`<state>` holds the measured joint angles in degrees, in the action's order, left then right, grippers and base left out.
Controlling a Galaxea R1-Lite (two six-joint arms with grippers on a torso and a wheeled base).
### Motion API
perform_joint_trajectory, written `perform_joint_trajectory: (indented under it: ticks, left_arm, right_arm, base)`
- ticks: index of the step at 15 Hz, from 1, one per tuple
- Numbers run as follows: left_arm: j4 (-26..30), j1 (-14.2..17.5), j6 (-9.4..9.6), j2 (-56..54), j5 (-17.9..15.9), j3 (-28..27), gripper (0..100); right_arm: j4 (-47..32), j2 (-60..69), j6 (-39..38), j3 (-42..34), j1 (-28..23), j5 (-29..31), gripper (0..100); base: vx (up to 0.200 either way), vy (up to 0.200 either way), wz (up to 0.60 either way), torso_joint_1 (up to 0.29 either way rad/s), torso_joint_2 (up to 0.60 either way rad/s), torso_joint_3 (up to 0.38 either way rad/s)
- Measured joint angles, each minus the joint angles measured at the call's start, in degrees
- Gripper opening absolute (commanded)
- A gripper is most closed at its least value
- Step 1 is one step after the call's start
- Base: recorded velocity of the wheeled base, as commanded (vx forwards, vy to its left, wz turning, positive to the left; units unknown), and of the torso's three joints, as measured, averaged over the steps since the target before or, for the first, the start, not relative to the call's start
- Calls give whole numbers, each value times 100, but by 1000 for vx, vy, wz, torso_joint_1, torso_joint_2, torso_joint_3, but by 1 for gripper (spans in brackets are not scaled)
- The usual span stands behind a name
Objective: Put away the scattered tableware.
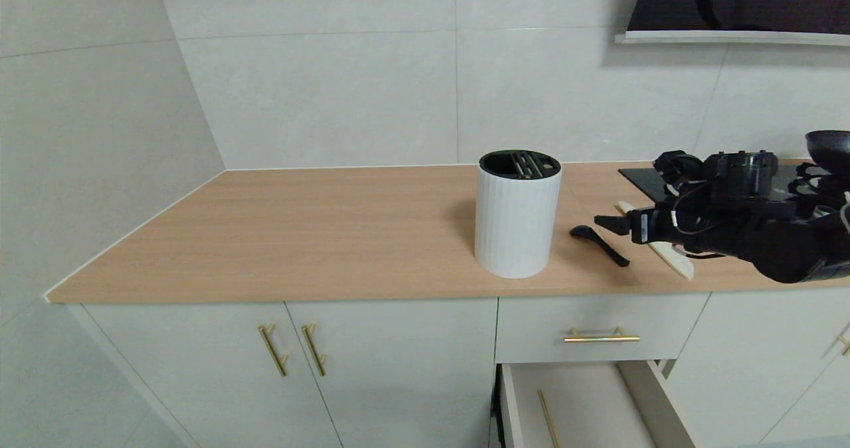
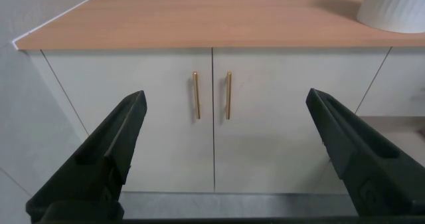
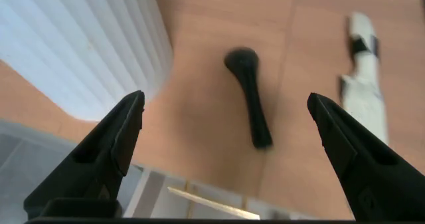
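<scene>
A black spoon lies on the wooden counter just right of a white ribbed utensil holder with a black slotted top. A cream-white utensil lies further right, partly under my right arm. My right gripper hovers open above the counter, close over the black spoon, with the white utensil and the holder to either side. My left gripper is open, low in front of the cabinet doors, nothing between its fingers.
A black glass hob with a dark pot sits at the counter's right end. Below, a drawer stands pulled out under a shut drawer with a gold handle. Tiled walls bound the counter behind and on the left.
</scene>
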<state>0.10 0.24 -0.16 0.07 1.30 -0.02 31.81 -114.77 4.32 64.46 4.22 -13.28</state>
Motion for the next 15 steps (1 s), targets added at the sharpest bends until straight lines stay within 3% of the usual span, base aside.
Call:
perform_joint_trajectory:
  ticks: [4, 15]
  left_arm:
    - [0, -4, 0, 0, 0, 0, 100]
    - [0, -4, 0, 0, 0, 0, 100]
  right_arm:
    - [363, -866, 151, 524, -183, -57, 100]
    - [634, -1707, 301, 678, -177, -7, 100]
  base:
    - [0, 0, 0, 0, 0, 0]
    - [0, 0, 0, 0, 0, 0]
